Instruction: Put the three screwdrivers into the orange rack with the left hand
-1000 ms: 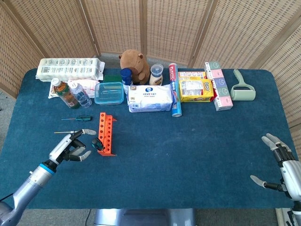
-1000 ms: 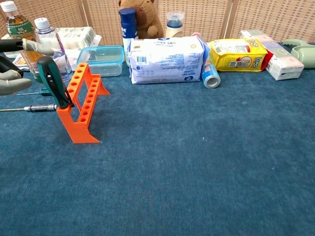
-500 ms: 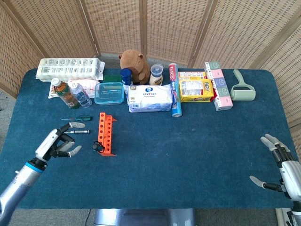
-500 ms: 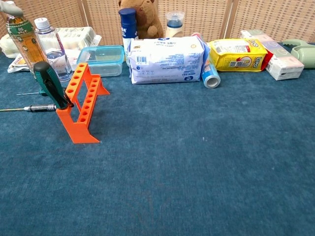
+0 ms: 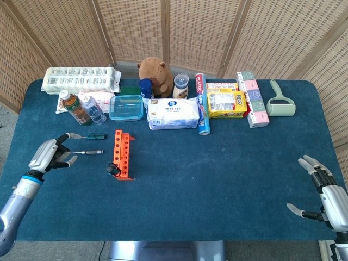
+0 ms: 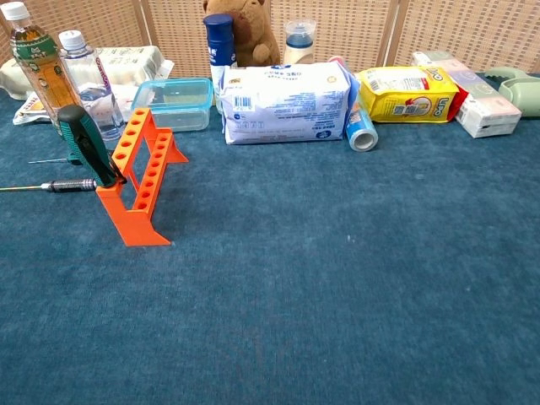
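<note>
Left hand (image 5: 48, 156) sits low over the bench (image 5: 217, 163) near its left edge, fingers apart, holding nothing. Only the head view shows it; the chest view doesn't.

Just right of it, a dark-handled screwdriver (image 5: 87, 153) lies flat on the bench, thin shaft toward the hand, handle toward the rack. Clear gap between fingertips and shaft, no contact. The chest view shows the same one (image 6: 52, 186) lying flat at the left edge.

Beyond it, a green-handled screwdriver (image 5: 90, 136) lies flat as well, roughly parallel to the first. In the chest view it's mostly hidden; only its thin shaft shows.

Orange rack (image 5: 123, 155) stands upright right of both, long axis running away from the robot. Third screwdriver (image 6: 89, 143), green and black handle, is seated at the near end of the rack, handle tilted up and to the left. So one in, two loose on the bench.

Behind the rack: clear plastic box (image 5: 126, 107), two bottles (image 5: 81, 109) to its left, white wipes pack (image 5: 174, 113) to its right, plush toy (image 5: 155, 75) further back. Yellow packet (image 5: 226, 103) and lint roller (image 5: 280, 100) are well off to the right.

Right hand (image 5: 325, 194) is at the bench's near right corner, fingers spread, holding nothing, well apart from everything.
</note>
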`<state>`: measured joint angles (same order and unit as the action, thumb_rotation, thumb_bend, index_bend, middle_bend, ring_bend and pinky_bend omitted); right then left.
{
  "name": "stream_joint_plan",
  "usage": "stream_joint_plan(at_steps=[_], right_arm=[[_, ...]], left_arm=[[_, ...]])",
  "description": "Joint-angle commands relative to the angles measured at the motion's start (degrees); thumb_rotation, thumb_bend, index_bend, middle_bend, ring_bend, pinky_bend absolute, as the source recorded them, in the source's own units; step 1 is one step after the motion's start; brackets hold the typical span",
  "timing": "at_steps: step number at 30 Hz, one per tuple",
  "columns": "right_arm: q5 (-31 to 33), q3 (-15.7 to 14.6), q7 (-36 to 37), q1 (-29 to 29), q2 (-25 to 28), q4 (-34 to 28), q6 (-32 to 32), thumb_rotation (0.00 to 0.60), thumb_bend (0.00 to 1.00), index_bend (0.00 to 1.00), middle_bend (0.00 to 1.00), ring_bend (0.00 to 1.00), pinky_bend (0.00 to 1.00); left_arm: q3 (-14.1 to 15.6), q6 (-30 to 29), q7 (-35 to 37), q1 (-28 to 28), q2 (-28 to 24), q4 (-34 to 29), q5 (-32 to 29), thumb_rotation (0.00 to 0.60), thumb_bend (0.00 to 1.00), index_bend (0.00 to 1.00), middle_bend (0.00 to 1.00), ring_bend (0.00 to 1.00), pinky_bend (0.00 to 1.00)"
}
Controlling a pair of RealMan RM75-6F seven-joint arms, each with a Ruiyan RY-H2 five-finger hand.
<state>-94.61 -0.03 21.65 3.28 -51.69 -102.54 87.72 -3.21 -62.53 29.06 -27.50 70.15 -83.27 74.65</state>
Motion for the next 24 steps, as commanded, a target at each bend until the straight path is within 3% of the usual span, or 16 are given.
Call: stream_joint_plan(at_steps=[1,9,24], right_arm=[[0.2,0.0,-0.1,0.1,-0.1,0.0,-0.3,0.6,0.02,0.07,0.03,0.0,0.0],[0.7,0.1,0.1,0.4,-0.2,0.2,-0.8,0.6,0.02,0.07,0.03,0.0,0.0],[0.6,0.0,1.1,0.5,0.1,0.4,-0.9,0.6,0.02,0.07,0.03,0.0,0.0]], left_arm=[[-1.7,4.7,-11.3,-1.8,5.5,4.5,-7.6,0.6,0.34,0.35,0.97,1.0,1.0],[-4.4,7.5,-22.3,-3.6,12.4,9.7,-16.0,0.6,0.33,0.46,0.97,1.0,1.0],[-6.8,10.2,-31.4,-5.7,17.6,12.5,-21.2,0.6,0.36,0.46,0.97,1.0,1.0]])
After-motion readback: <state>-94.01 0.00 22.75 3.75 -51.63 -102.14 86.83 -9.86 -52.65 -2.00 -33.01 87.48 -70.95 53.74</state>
